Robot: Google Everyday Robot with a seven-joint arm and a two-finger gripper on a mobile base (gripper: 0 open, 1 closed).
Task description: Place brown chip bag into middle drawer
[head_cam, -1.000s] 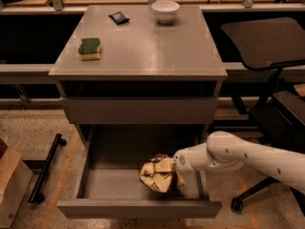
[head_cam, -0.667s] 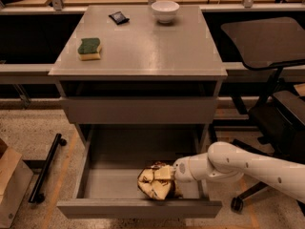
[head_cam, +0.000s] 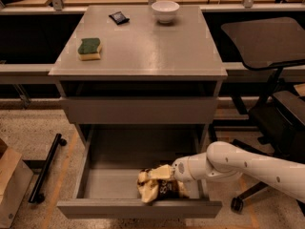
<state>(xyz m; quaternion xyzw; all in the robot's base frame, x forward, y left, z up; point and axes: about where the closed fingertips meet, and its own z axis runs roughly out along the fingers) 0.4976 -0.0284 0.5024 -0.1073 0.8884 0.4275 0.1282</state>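
The brown chip bag (head_cam: 155,187) is crumpled, dark brown with yellow. It lies inside the open middle drawer (head_cam: 109,182), near the front right of its grey floor. My gripper (head_cam: 167,172) reaches in from the right on a white arm. It is open at the bag's upper edge, and its fingers are mostly hidden by the bag. The bag's lower part rests low, just behind the drawer's front wall.
The cabinet top (head_cam: 143,51) holds a green-yellow sponge (head_cam: 89,48), a small black packet (head_cam: 118,17) and a white bowl (head_cam: 165,9). The upper drawer front (head_cam: 138,109) is shut. A black office chair (head_cam: 271,46) stands at the right. A black bar (head_cam: 45,168) and a cardboard box (head_cam: 9,185) are at the left.
My gripper has carried the bag down and toward the drawer's front. The bag now sits lower, close to the front wall.
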